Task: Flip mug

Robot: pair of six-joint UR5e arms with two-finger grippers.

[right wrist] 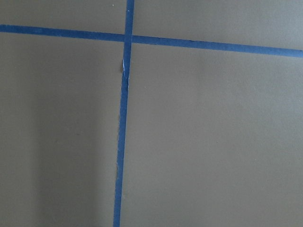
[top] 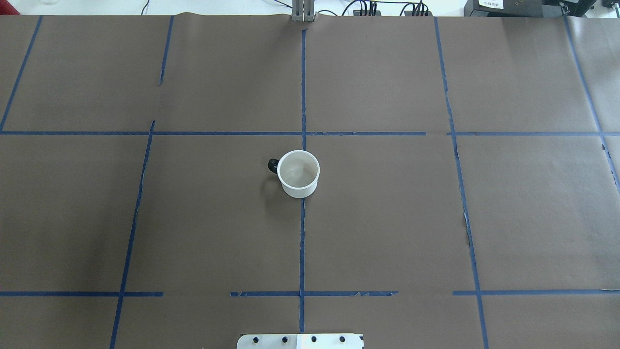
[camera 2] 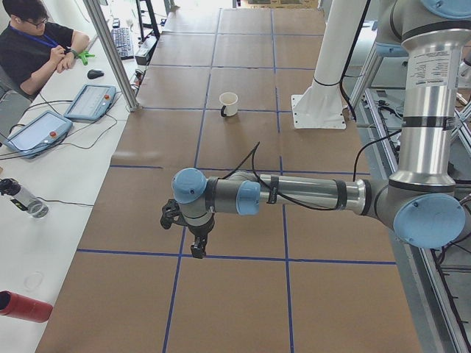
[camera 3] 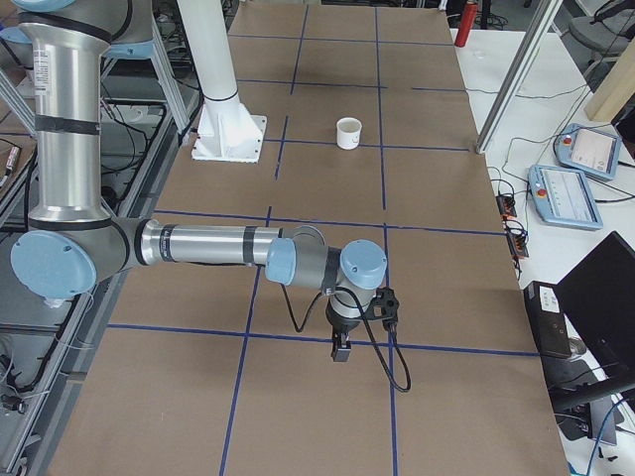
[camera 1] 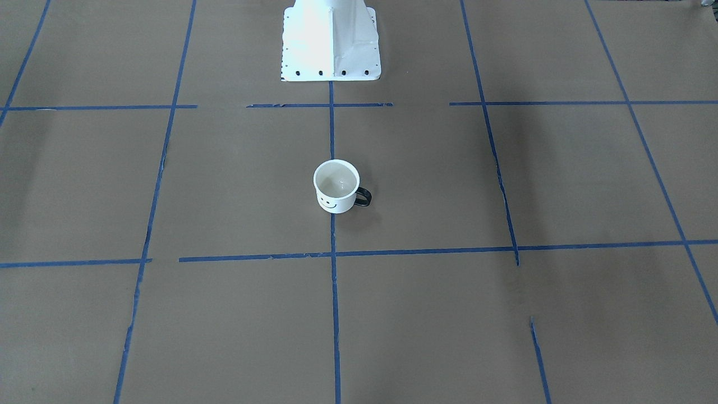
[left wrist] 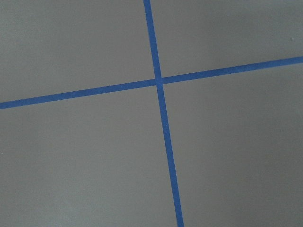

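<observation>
The mug stands upright, mouth up, near the middle of the brown paper-covered table, on the blue tape line that runs down the table's centre. Its black handle points toward the robot's left end of the table, and the smiley face looks toward the operators' edge. The left gripper hangs over the table well toward its left end, the right gripper well toward its right end; both are far from the mug. Whether either gripper is spread or closed cannot be told from these side views.
</observation>
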